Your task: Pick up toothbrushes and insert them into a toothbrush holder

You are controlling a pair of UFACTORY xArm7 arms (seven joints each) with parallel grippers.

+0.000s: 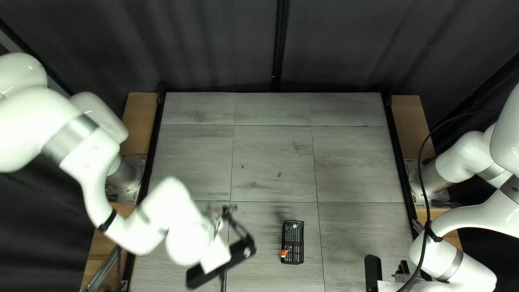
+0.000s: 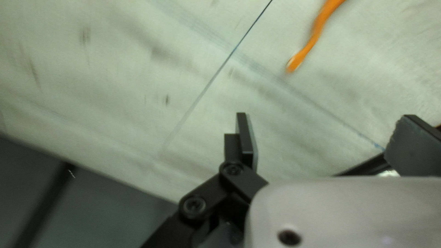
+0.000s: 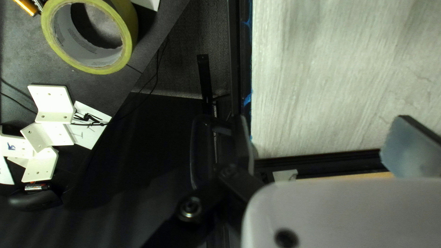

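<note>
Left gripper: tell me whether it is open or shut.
The left gripper is open: its fingers stand wide apart, and the orange handle lies ahead of them, not between them.

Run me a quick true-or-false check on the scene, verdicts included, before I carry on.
1. The left end effector is open, with nothing between its fingers. True.
2. The left end effector grips the orange item. False: that item lies ahead of its open fingers.
3. The black basket stands on the table. True.
4. The right end effector is shut. False: its fingers stand wide apart.
5. A roll of yellow tape shows in the right wrist view. True.
</note>
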